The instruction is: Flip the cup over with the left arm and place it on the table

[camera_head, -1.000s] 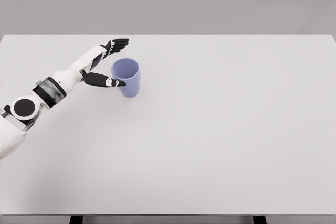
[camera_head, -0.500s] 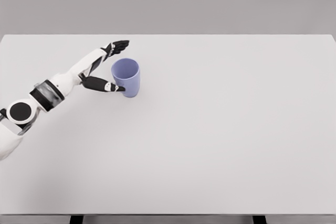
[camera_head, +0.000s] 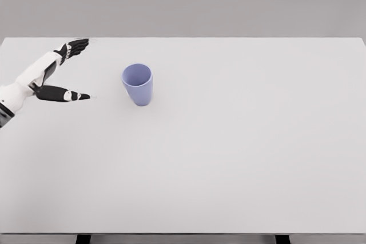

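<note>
Now, worktop: the white worktop (camera_head: 240, 152) is filling nearly the whole head view, its far edge running straight across the top, its near edge lying along the bottom with dark legs showing beneath.
Room: a plain grey wall (camera_head: 183, 1) is standing behind the far edge.
Open space: bare surface is stretching to the right of the cup and toward the near edge; a clear gap is lying between cup and hand.
Left arm: the white forearm is entering at the left edge, high in the view.
Left hand: the left hand (camera_head: 57, 75) is hovering over the far left of the worktop, fingers (camera_head: 77, 46) spread wide from the thumb, holding nothing.
Cup: the lavender cup (camera_head: 137, 84) is standing upright, mouth up, left of centre, well apart from the hand.
</note>
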### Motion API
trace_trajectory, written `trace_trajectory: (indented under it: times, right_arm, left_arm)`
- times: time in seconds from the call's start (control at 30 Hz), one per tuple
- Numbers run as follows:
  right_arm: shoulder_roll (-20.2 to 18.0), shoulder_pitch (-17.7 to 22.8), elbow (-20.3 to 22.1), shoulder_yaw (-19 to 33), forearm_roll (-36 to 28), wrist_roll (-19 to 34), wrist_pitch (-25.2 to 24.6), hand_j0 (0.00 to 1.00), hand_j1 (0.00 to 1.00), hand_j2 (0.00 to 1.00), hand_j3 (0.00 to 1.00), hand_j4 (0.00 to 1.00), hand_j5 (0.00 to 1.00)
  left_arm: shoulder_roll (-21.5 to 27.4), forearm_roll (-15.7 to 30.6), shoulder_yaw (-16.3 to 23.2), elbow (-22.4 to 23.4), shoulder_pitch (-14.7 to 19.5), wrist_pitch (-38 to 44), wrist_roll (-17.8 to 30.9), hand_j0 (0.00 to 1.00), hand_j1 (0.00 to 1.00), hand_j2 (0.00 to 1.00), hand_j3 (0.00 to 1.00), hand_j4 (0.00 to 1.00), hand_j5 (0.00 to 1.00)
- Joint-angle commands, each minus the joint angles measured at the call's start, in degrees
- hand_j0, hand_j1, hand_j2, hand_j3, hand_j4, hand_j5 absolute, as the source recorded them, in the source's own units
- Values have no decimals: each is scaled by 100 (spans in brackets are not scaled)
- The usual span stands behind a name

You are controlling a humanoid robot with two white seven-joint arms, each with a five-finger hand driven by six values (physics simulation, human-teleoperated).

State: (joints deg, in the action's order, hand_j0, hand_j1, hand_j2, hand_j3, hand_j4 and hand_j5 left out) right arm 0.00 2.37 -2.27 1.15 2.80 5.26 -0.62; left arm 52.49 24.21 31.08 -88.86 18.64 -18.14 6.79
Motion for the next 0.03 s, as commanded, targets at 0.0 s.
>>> trace_trajectory:
  times: [0.0]
  right_arm:
    - [0,0,-2,0,1,1,0,100,100,100,100,100,100]
  left_arm:
    - [104,22,-436,-44,0,4,-2,100,100,100,100,100,100]
